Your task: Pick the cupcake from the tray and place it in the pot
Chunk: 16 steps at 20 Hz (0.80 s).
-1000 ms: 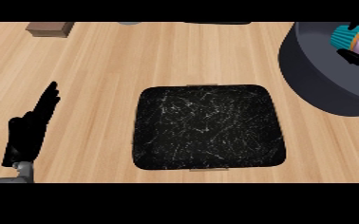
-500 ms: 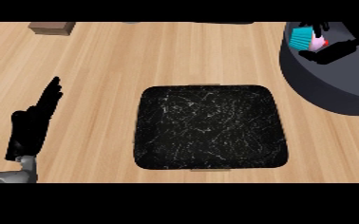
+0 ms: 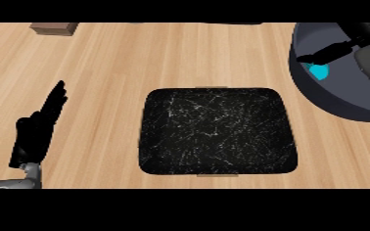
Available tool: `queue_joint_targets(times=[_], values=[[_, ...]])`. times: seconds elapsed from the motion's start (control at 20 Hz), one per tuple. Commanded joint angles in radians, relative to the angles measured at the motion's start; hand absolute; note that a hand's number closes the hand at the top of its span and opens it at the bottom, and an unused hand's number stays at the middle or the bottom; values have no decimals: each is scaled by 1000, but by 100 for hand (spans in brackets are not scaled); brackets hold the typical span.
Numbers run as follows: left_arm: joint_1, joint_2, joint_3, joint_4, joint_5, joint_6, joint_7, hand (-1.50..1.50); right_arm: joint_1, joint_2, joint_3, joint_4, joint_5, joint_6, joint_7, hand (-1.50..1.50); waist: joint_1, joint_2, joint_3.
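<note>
The cupcake (image 3: 316, 71) lies inside the pot (image 3: 329, 103) at the right edge of the head view; only a patch of its turquoise wrapper shows, low against the pot's grey floor. Just above it the right hand (image 3: 329, 53) hangs over the pot's mouth, its dark fingers (image 3: 318, 57) stretched out and apart, clasping nothing. The black tray (image 3: 217, 131) in the middle of the wooden desk (image 3: 145, 54) holds nothing. The left hand (image 3: 37, 129) rests at the lower left of the view, fingers straight and together, pointing up.

A cupcake is likely light and soft: the paper wrapper creases and the top crushes or smears under a squeeze. The sensible hold is on the wrapper's sides, low down, thumb opposite fingers, keeping it upright. A small brown block (image 3: 54, 28) sits at the desk's far left.
</note>
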<state>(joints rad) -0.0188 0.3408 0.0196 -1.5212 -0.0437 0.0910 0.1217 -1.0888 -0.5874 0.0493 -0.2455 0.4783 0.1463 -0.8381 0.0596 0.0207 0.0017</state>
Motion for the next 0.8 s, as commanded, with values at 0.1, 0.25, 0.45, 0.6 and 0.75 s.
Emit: queue_joint_targets(times=[0.1, 0.25, 0.45, 0.6, 0.75], values=[[18, 5, 13, -24, -7, 8, 7, 0, -34, 21, -154, 37, -158, 119, -91, -150, -13, -6, 1], [10, 4, 8, -41, 2, -3, 49, 0, -30, -10, -239, 88, -242, 198, -90, -150, -8, -1, 3], [-21, -6, 19, 7, -10, 11, 34, 0, -84, -62, -257, 109, -268, 351, 18, -150, -26, -5, 0], [2, 27, 55, -9, 43, -46, 7, 0, -45, -148, -253, 121, -266, 452, 5, -150, -12, 0, 1], [-9, -16, 14, 31, -11, -5, -8, 0, -63, -166, -268, 115, -288, 520, 50, -150, -21, 0, 1]])
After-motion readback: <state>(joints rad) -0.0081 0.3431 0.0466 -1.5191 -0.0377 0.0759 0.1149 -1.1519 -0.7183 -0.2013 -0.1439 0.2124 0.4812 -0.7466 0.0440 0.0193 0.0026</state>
